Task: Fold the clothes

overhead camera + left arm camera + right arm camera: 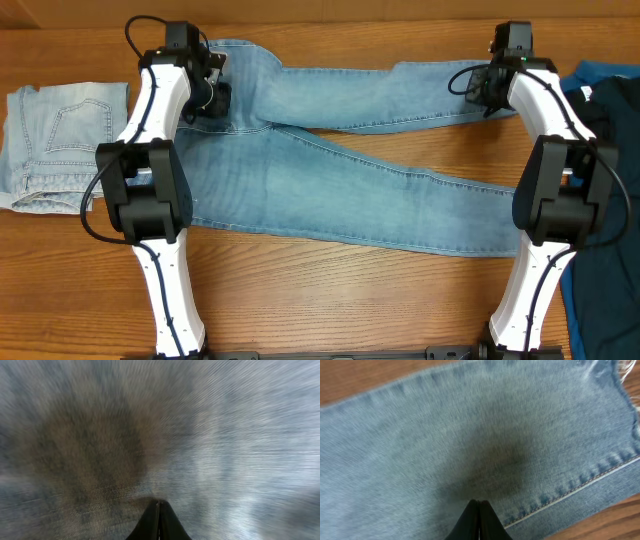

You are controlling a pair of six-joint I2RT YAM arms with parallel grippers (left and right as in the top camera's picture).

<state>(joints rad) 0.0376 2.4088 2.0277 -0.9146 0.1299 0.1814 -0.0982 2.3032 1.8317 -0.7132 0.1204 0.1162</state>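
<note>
A pair of light blue jeans [330,190] lies flat on the wooden table with its legs spread apart to the right. My left gripper [214,96] is at the waist end, upper left. Its wrist view shows the fingers [159,506] shut, tips against blurred denim [225,435]. My right gripper [480,88] is at the hem end of the upper leg. Its fingers [479,505] are shut, tips just above the denim [470,435] near the stitched side seam. No cloth shows between either pair of fingers.
A folded pair of light jeans [55,145] lies at the far left. A pile of dark blue clothes [612,100] lies at the right edge. Bare wood [340,300] shows in front of the jeans.
</note>
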